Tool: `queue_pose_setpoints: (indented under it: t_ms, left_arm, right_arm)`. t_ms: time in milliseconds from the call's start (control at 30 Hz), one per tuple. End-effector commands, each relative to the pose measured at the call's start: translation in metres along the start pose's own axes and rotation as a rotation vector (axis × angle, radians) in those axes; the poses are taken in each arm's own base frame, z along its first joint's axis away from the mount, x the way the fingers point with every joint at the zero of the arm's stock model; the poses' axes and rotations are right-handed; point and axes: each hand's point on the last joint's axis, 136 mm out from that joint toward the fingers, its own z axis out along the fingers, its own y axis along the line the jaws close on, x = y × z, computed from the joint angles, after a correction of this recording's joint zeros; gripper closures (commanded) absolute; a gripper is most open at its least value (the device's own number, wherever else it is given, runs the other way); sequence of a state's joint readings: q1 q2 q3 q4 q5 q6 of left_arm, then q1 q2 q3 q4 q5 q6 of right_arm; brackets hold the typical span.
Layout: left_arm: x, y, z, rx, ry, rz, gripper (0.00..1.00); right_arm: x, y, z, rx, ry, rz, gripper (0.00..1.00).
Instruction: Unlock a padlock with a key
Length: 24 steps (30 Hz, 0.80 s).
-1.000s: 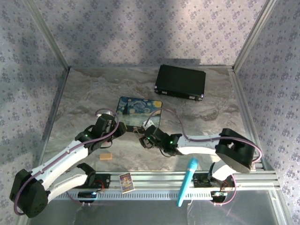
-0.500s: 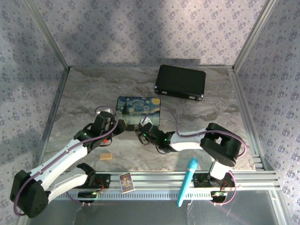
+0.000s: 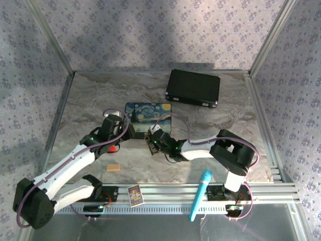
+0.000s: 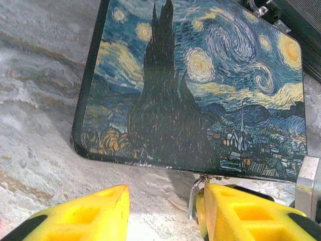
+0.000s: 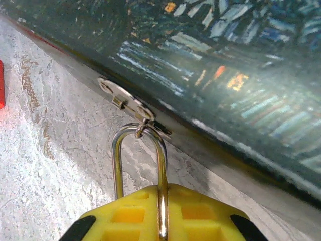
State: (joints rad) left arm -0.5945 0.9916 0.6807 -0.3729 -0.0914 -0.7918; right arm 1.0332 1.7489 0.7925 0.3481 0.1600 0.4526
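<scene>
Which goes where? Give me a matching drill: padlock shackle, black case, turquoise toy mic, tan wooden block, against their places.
Things:
1. thin silver padlock shackle
2. black rectangular hard case
3. turquoise toy microphone
4. small tan wooden block

Places:
A. far right part of the table
B. lying across the near rail, beside the right arm's base
C. hooked through the hasp of the painted tin
D. on the tabletop, near side, next to the left arm

Pairs: 1-C, 2-A, 3-B, 4-D
</scene>
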Motion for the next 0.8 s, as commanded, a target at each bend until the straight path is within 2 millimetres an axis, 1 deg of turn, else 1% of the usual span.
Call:
queue_pose_setpoints:
  t_ms: [0, 100, 133, 233, 300, 367, 433, 467, 500, 600, 667, 767]
  left_arm:
    - [-0.019, -0.004, -0.005, -0.043, -0.026, 0.132, 0.57]
    - [-0.027, -0.017, -0.002, -0.037, -0.007, 0.347, 0.56]
    - [-0.028, -0.023, -0.001, -0.03, 0.006, 0.451, 0.56]
    - [-0.026, -0.038, 0.009, -0.009, 0.06, 0.712, 0.5]
    - [-0.027, -0.048, 0.017, 0.014, 0.081, 0.783, 0.5]
    - [-0.029, -0.06, 0.027, 0.0, 0.083, 0.86, 0.5]
    - [-0.022, -0.072, 0.038, 0.008, 0.11, 0.968, 0.5]
    - [-0.015, -0.078, 0.044, 0.026, 0.136, 1.024, 0.5]
    - [-0.004, -0.081, 0.051, 0.045, 0.186, 1.085, 0.5]
    - [0.017, -0.09, 0.062, 0.078, 0.25, 1.218, 0.5]
    - [0.028, -0.093, 0.068, 0.106, 0.28, 1.263, 0.5]
    - [0.038, -0.088, 0.077, 0.096, 0.323, 1.305, 0.5]
  right_arm:
    - [0.007, -0.005, 0.005, 0.009, 0.012, 0.022, 0.94]
    - [0.012, -0.008, 0.001, 0.004, 0.018, 0.058, 0.96]
    - [0.014, -0.01, -0.001, -0.002, 0.021, 0.083, 0.96]
    - [0.021, -0.015, -0.005, -0.032, 0.033, 0.175, 0.97]
    - [0.026, -0.018, -0.007, -0.052, 0.038, 0.24, 0.98]
    - [0.028, -0.023, -0.009, -0.073, 0.037, 0.289, 0.98]
    - [0.031, -0.027, -0.013, -0.075, 0.037, 0.315, 0.98]
    - [0.032, -0.031, -0.016, -0.071, 0.041, 0.324, 0.99]
    - [0.034, -0.034, -0.018, -0.061, 0.048, 0.335, 0.99]
    - [0.037, -0.046, -0.026, -0.017, 0.058, 0.368, 0.99]
    - [0.038, -0.053, -0.029, 0.004, 0.061, 0.386, 0.99]
    - [0.04, -0.063, -0.032, 0.03, 0.056, 0.426, 1.0]
